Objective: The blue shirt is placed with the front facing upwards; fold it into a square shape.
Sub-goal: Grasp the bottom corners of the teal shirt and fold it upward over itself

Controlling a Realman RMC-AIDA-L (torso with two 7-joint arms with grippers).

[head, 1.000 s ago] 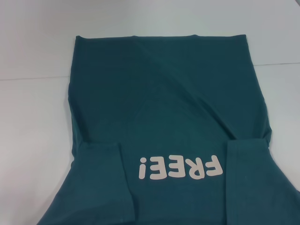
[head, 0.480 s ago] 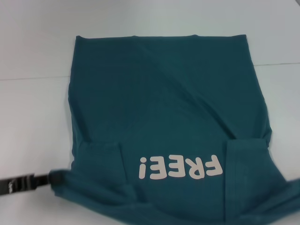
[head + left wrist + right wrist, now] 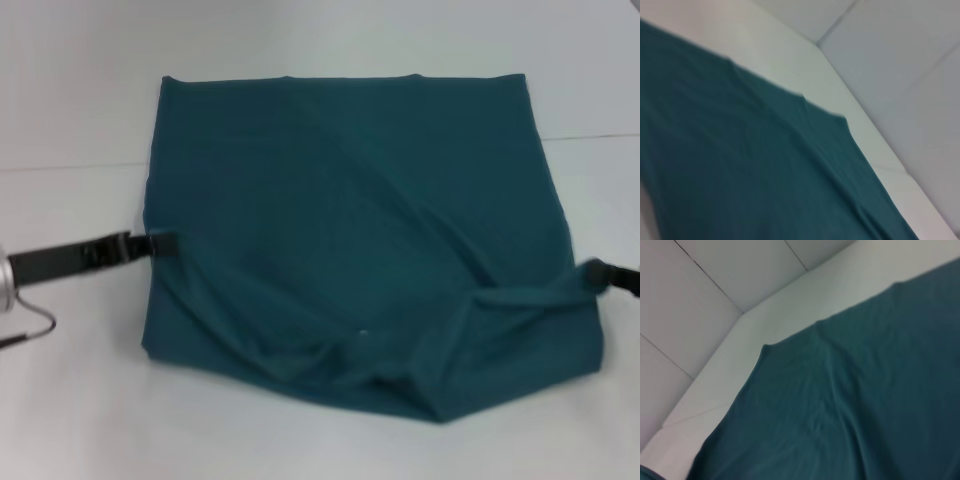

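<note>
teal blue shirt (image 3: 340,200) with white "FREE!" lettering

blue shirt (image 3: 850,400) | rumpled, printed side up | white table (image 3: 740,355)

A white table (image 3: 80,400) filled the frame in the head view, with a thin seam crossing it from the left edge to the right at about upper-third height. In both wrist views, the table's pale edge (image 3: 860,115) ran diagonally, and beyond it lay a grey floor (image 3: 705,300) marked by thin dark joint lines.
</note>
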